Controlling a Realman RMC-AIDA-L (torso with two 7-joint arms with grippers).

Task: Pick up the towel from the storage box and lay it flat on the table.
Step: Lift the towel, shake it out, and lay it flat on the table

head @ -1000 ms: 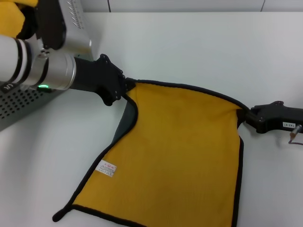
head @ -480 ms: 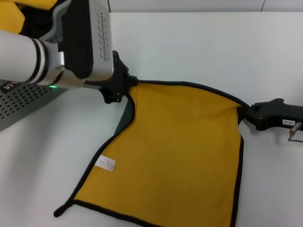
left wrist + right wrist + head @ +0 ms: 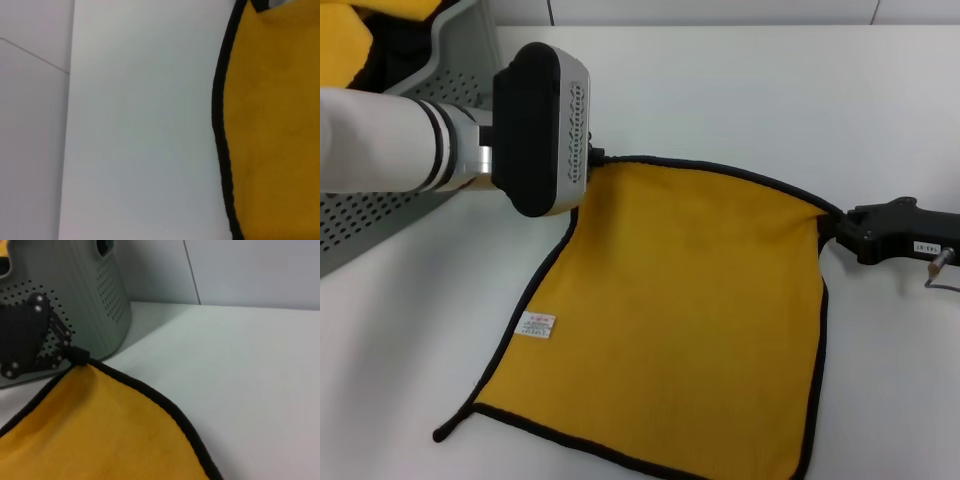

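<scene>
The towel lies on the table, yellow side up, its black edging showing all round. Its near left corner ends in a small black tail resting on the white surface, and the white label sits just inside the towel's left edge, a little farther in. That near part lies flat; the far edge is stretched between the two hands and curves slightly between them.

The right hand is at the towel's far right corner, its black fingers pinched together on the edging there. Its dark body reaches off to the right, low over the table.

The left hand is at the towel's far left corner. In the right wrist view its black fingertips are closed onto the corner of the towel, the cloth rising to a small peak at the pinch. In the head view the arm's grey-and-black wrist housing covers most of that hand, and only the towel corner running under it can be seen.

The box stands beyond the towel's left corner, behind the left arm, its dotted grey wall facing the towel. Another yellow cloth shows inside it at the far left.
</scene>
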